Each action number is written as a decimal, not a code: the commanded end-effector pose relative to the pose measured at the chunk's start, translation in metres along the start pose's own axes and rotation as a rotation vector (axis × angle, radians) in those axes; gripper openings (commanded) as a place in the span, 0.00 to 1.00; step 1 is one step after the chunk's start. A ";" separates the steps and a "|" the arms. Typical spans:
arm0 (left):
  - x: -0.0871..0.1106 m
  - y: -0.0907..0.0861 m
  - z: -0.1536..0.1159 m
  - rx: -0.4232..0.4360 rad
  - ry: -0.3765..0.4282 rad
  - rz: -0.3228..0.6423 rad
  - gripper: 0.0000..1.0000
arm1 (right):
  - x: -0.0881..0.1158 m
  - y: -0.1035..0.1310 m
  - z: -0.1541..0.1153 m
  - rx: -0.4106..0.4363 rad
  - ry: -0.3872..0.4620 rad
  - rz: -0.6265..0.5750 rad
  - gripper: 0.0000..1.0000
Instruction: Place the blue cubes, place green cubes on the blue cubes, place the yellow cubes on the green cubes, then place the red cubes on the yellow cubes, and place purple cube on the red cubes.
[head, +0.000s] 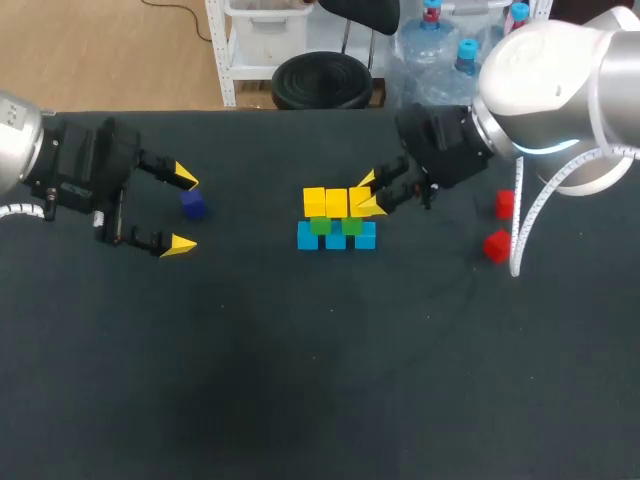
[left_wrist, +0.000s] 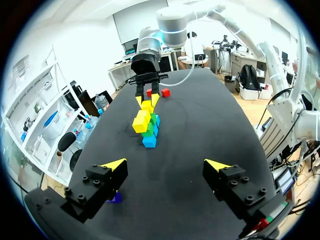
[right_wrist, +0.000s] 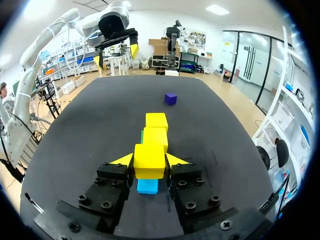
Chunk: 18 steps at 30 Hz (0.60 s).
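Observation:
A stack stands mid-table: a row of blue cubes (head: 335, 238), two green cubes (head: 320, 226) on them, and yellow cubes (head: 325, 201) on top. My right gripper (head: 372, 195) is shut on the yellow cube (right_wrist: 149, 159) at the right end of that top row, level with the other two; a blue cube (right_wrist: 147, 186) shows under it. My left gripper (head: 186, 211) stands wide open at the left, fingers either side of the purple cube (head: 193, 205) but above it. In the left wrist view the purple cube (left_wrist: 116, 197) lies under one finger. Two red cubes (head: 505, 203) (head: 496, 245) lie at the right.
The black table (head: 320, 380) has wide bare cloth in front of the stack. The red cubes lie just beyond my right arm's wrist, near its white cable (head: 525, 215).

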<state>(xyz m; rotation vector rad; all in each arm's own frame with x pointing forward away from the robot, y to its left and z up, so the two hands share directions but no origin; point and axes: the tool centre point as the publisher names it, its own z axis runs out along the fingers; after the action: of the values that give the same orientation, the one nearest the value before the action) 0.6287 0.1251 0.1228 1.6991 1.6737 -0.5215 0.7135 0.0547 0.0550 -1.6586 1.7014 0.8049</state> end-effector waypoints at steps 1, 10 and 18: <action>0.002 -0.001 0.000 -0.003 -0.006 0.003 1.00 | 0.001 -0.002 0.002 -0.003 -0.002 0.001 0.00; 0.002 -0.001 0.000 -0.003 -0.006 0.003 1.00 | 0.001 -0.003 0.003 -0.007 -0.004 0.002 0.00; 0.002 -0.001 0.000 -0.003 -0.006 0.003 1.00 | 0.002 -0.004 0.004 -0.009 -0.002 0.001 0.00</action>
<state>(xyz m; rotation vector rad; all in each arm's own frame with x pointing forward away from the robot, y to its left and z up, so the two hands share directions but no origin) 0.6287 0.1251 0.1228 1.6991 1.6737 -0.5215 0.7159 0.0562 0.0521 -1.6608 1.7012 0.8113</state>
